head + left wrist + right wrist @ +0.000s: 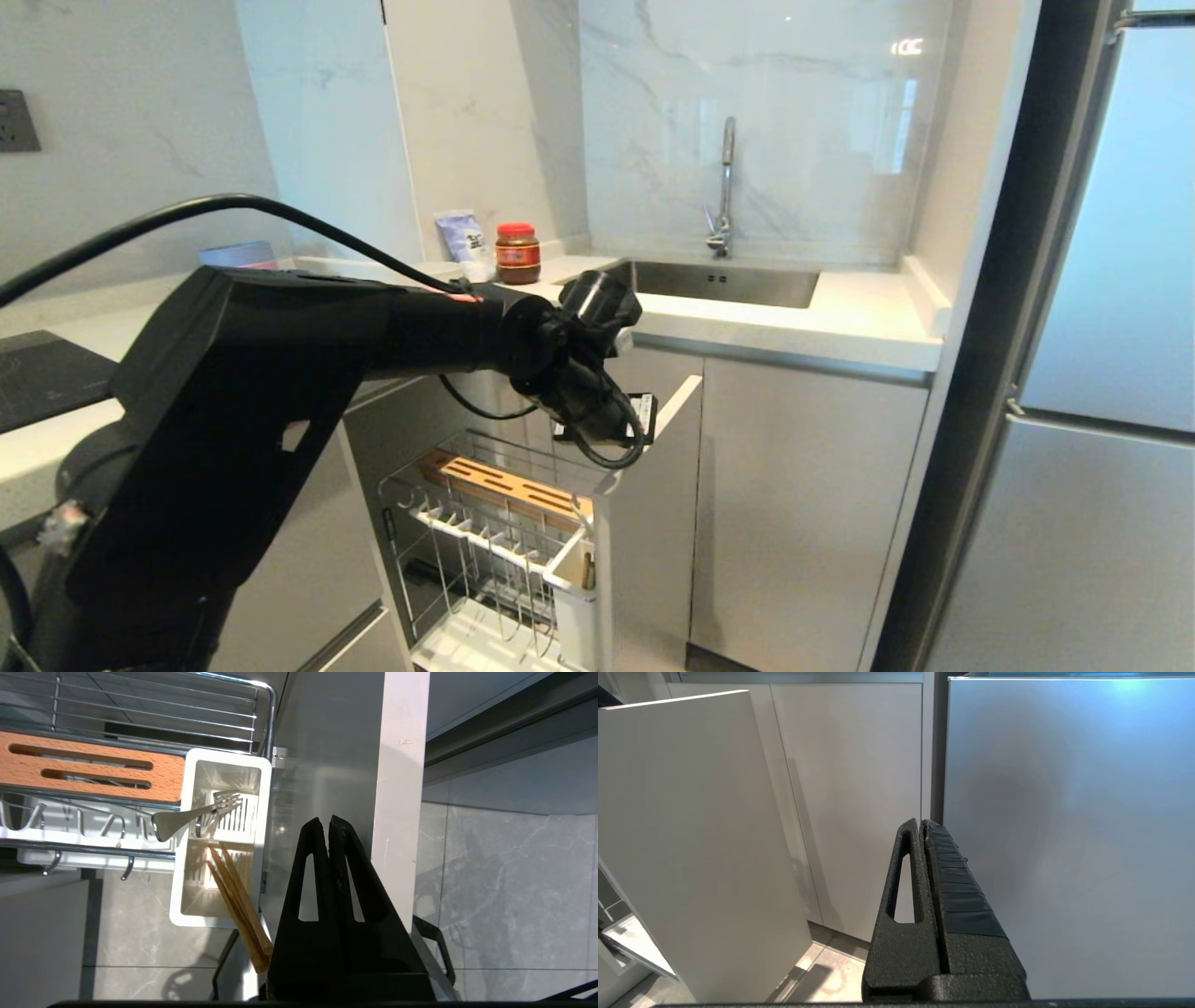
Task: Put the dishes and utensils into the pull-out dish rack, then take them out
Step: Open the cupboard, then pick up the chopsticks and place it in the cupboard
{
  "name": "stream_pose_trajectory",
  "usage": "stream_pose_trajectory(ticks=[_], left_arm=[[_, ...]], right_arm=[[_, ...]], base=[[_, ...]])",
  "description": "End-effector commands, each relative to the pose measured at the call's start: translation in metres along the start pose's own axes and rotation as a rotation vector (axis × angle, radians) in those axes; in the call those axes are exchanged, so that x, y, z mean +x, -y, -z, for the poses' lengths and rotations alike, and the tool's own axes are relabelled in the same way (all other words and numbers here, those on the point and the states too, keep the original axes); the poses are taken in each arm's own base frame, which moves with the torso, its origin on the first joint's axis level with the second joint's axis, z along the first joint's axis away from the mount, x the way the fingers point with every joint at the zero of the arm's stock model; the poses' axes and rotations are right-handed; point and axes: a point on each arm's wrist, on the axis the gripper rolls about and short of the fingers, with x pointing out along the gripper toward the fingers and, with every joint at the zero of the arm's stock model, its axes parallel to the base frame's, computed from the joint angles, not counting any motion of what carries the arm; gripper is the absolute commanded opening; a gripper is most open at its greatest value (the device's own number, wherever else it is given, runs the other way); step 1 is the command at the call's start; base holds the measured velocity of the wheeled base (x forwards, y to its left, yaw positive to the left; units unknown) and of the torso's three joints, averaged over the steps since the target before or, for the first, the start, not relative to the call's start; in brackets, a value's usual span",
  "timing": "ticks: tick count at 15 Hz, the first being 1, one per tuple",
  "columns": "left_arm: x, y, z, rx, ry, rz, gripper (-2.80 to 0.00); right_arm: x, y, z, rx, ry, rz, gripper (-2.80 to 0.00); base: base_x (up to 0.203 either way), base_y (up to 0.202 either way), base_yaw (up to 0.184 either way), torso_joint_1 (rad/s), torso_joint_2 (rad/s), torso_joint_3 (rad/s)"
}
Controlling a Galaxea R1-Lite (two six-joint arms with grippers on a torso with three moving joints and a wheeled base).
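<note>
The pull-out dish rack (485, 523) stands drawn out below the counter, with its wooden strip (168, 779) and tall grey front panel (653, 523). Its white caddy (229, 755) holds the grey metal fork (187, 817) in one compartment. The chopsticks (236, 900) lean out of the other compartment. My left gripper (327, 823) is shut and empty, pointing down over the front panel's inner face (327, 742), just beside the caddy. In the right wrist view my right gripper (923, 823) is shut and empty, parked low before cabinet doors. The dishes are out of view.
The counter carries a sink (719, 280) with a faucet (726, 177), a red-lidded jar (517, 254) and a pouch (462, 238). A black cooktop (37, 373) lies at the left. A closed cabinet door (803, 504) and a tall fridge (1111, 373) stand to the right.
</note>
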Motion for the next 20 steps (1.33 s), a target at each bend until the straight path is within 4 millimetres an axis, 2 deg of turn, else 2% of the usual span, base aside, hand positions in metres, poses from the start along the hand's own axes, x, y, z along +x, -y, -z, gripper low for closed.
stream_pose_trajectory(ticks=[1,8,11,14,18,20], left_arm=[[0.000,0.002,0.001,-0.003,-0.006,0.009,-2.80],[0.000,0.002,0.001,-0.002,-0.003,0.004,-2.80],[-0.008,-0.011,-0.006,-0.010,0.026,-0.024,-2.80],[-0.024,-0.029,-0.018,-0.024,0.081,-0.042,-2.80],[-0.068,-0.054,-0.038,-0.041,0.217,-0.065,-2.80],[-0.102,-0.063,-0.045,-0.060,0.306,-0.082,-2.80]], right_arm=[[0.000,0.000,0.000,0.000,-0.002,-0.001,-2.80],[0.000,0.000,0.000,0.000,-0.002,-0.001,-2.80],[0.000,0.000,0.000,0.000,-0.002,-0.001,-2.80],[0.000,0.000,0.000,0.000,-0.002,-0.001,-2.80],[0.000,0.000,0.000,0.000,-0.002,-0.001,-2.80],[0.000,0.000,0.000,0.000,-0.002,-0.001,-2.80]], base=[[0.000,0.000,0.000,0.000,0.00,0.000],[0.000,0.000,0.000,0.000,0.00,0.000],[0.000,0.000,0.000,0.000,0.00,0.000],[0.000,0.000,0.000,0.000,0.00,0.000],[0.000,0.000,0.000,0.000,0.00,0.000],[0.000,0.000,0.000,0.000,0.00,0.000]])
